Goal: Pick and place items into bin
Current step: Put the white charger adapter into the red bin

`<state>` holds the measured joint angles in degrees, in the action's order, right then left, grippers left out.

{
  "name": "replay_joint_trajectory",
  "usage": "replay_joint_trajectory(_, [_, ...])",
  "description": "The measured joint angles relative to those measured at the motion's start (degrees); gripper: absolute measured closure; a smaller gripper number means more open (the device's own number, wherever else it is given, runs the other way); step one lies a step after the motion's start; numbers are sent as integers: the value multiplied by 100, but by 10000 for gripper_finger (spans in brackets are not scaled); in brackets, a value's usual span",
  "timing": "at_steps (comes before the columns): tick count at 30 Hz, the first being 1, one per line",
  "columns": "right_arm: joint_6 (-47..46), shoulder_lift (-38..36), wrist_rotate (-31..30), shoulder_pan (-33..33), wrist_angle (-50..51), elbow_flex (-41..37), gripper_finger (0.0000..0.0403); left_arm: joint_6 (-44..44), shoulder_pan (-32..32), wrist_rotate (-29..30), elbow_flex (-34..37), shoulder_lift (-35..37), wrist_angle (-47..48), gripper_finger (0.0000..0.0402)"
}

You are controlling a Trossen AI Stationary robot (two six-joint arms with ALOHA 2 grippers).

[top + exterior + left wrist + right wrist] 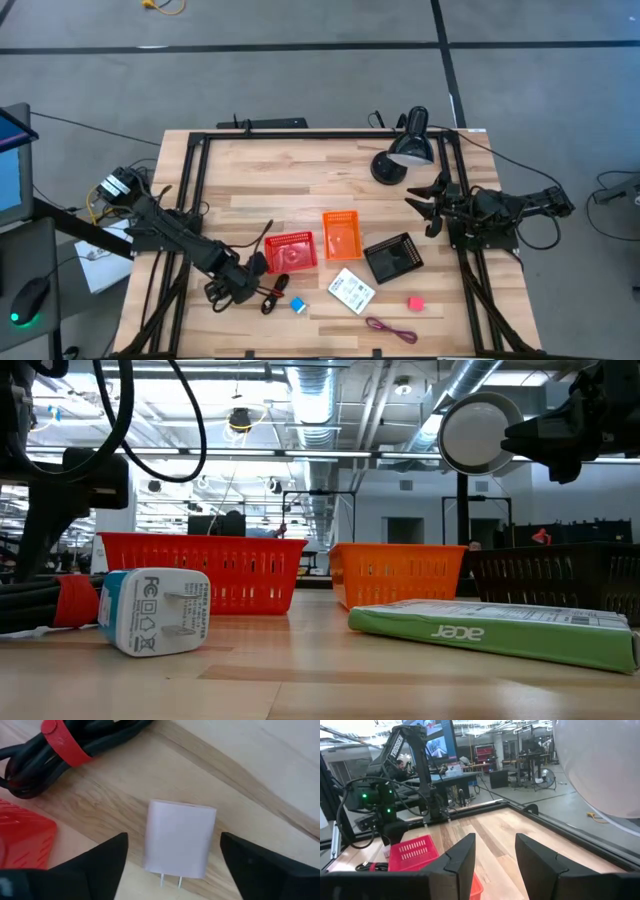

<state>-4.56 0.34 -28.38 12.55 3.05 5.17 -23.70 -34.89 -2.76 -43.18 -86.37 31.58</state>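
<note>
Lying nearest the low camera, a white charger plug (155, 610) with a blue side is resting on the wooden table (330, 680), its two prongs pointing sideways, and beside it a green-edged white card box (495, 628) is lying flat. From above, that plug is showing as a small blue cube (298, 304) near the table's front edge, just beside a coiled black cable with a red band (272, 294). The left gripper (232, 288) is hovering low over this corner with its fingers spread wide and nothing between them; in the left wrist view the plug (179, 839) is sitting on the wood between the two dark fingertips (107, 857) without touching either, and the cable bundle (55, 750) is lying just beyond it. A red basket (290, 252), an orange basket (340, 236) and a black basket (392, 257) are standing in a row mid-table. The bright pink cube (415, 302) and a thin maroon cord (390, 328) are lying apart toward the front right. The right gripper (428, 206) is waiting above the table's right side near the black desk lamp (408, 148), its fingers (465, 855) standing partly apart and holding nothing.
</note>
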Motion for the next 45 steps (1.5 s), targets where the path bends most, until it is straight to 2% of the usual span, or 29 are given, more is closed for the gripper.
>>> replay_joint_trajectory(6, [-1,0,0,-1,0,-2,269,-138,0,-69,0,0,54,165])
replay_joint_trajectory(11, [-1,1,0,-1,0,0,270,-172,0,-127,168,0,-249,192])
replay_joint_trajectory(32, [0,2,2,0,0,-2,270,-210,0,-87,212,4,-297,188])
replay_joint_trajectory(39, [0,1,2,-1,1,-2,268,157,0,226,214,2,-577,188])
replay_joint_trajectory(45, [-2,0,2,0,0,-2,270,89,0,449,214,2,-605,188])
